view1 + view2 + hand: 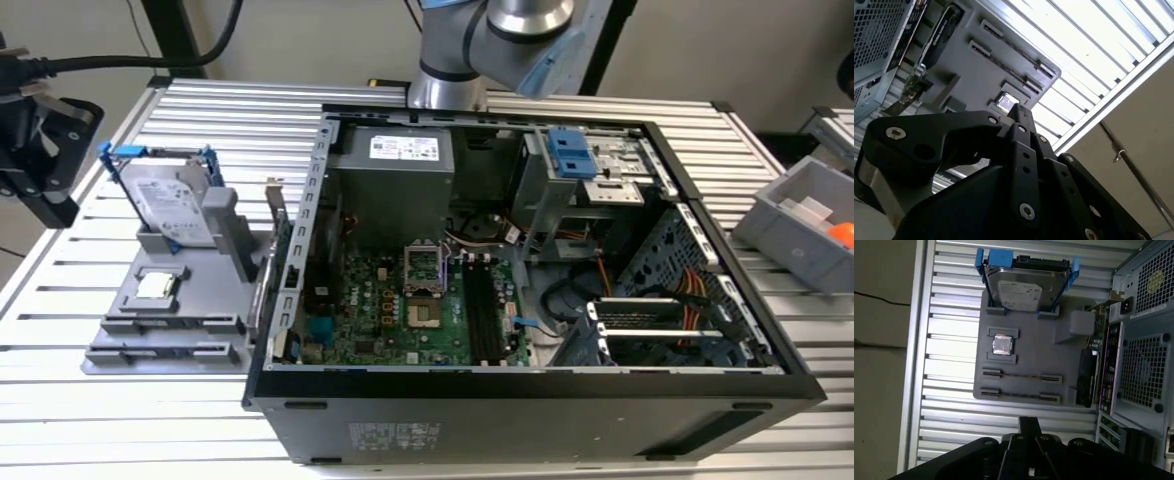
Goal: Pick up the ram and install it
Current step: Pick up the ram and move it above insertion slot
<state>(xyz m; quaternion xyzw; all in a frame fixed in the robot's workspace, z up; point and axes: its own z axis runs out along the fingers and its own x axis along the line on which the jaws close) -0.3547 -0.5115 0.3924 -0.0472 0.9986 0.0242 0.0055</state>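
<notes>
Slatted alu surface [200, 110]: ribbed, shiny. Open PC case [534, 385]: black sheet metal, green mobo [374, 315] inside. Matte grey tray [1039, 355] sits just beside the case, on the exterior view's left. It carries a hard drive [1026, 290] in a blue bracket, a square silver chip [1002, 345] and two long clip holders [1021, 375]. Ram: can't tell if the thin dark strip in each holder is a stick edge-on. Claw [1029, 424] hovers near the holders, tips together, nothing btwn. Judgement: part tips, align w/ stick's length, grip mid-length, lift straight.

Readable text: "DELL" on the mobo.
</notes>
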